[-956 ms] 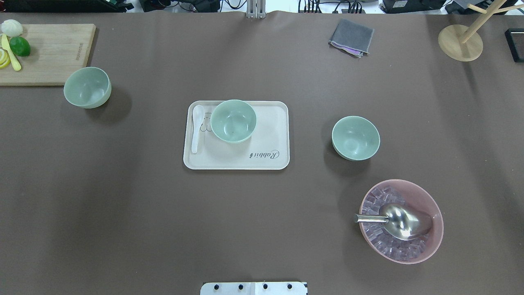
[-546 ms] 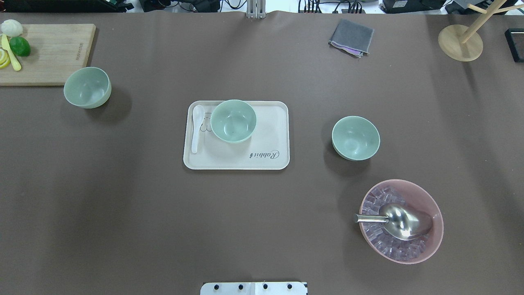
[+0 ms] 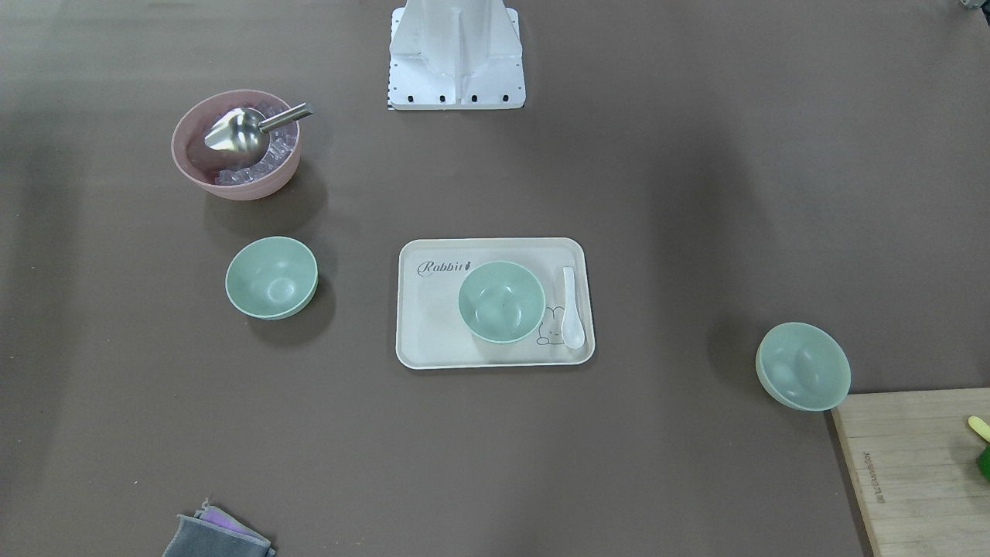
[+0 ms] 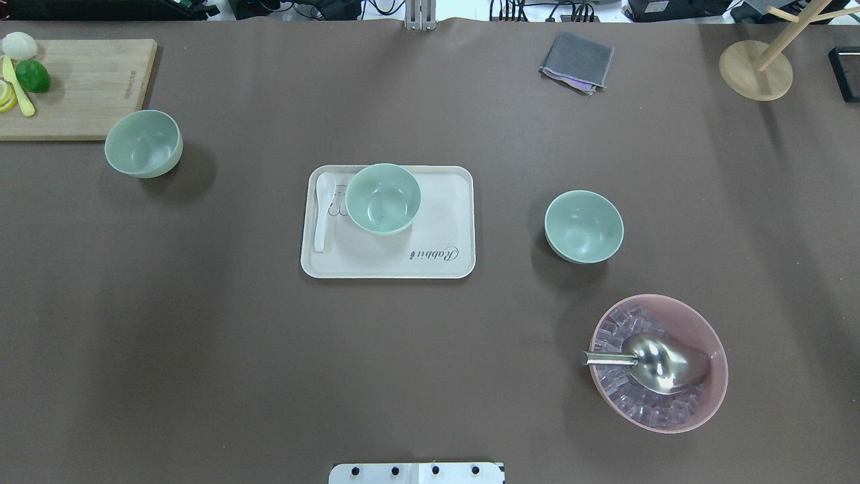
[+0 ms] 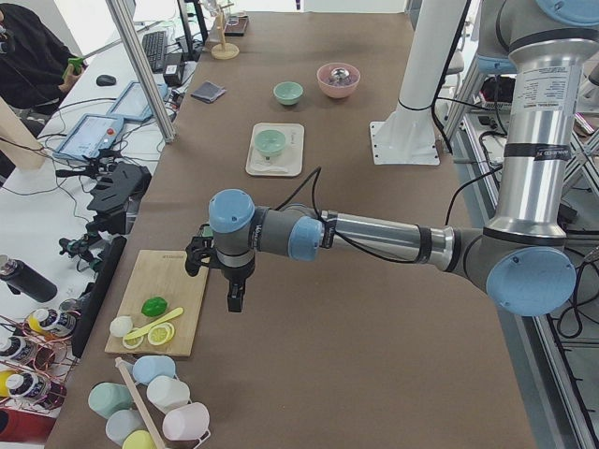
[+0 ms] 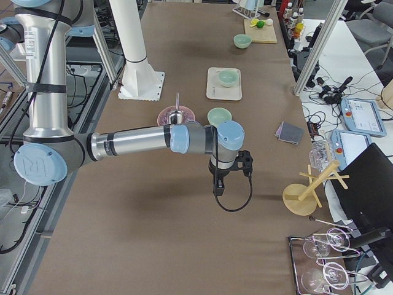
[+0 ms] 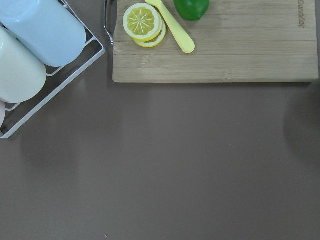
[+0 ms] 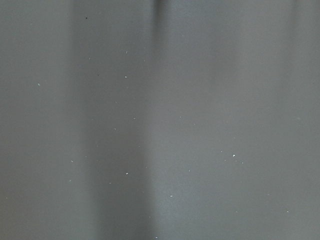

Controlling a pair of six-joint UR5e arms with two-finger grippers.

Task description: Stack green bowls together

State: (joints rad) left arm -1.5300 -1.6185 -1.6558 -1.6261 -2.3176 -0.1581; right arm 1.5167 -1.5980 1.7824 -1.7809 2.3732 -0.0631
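**Nothing shifted; three bowls apart, both arms out at the table ends**

Since half a second ago nothing on my overhead feed has moved: all three green bowls sit where they were, none stacked. One green bowl [image 4: 143,143] stands on the bare table just beside the near corner of the cutting board [image 4: 87,87]. The second green bowl [image 4: 383,198] is on the cream tray [image 4: 437,225], with the white spoon [image 4: 322,212] just beside it. The third green bowl [image 4: 583,226] stands on the table right of the tray, near the pink bowl [image 4: 719,363] that holds the metal scoop [image 4: 662,363].

From the left end camera, the left gripper [image 5: 233,301] hangs fingers-down over the table beside the cutting board, well apart from the tray bowl. Its wrist camera looks at the board edge, lemon slices [image 7: 144,22] and a cup rack [image 7: 55,72]. From the right end camera, the right gripper [image 6: 216,188] hangs over bare table, apart from the third bowl. I cannot tell from these side feeds whether either gripper's fingers are spread or pressed together.
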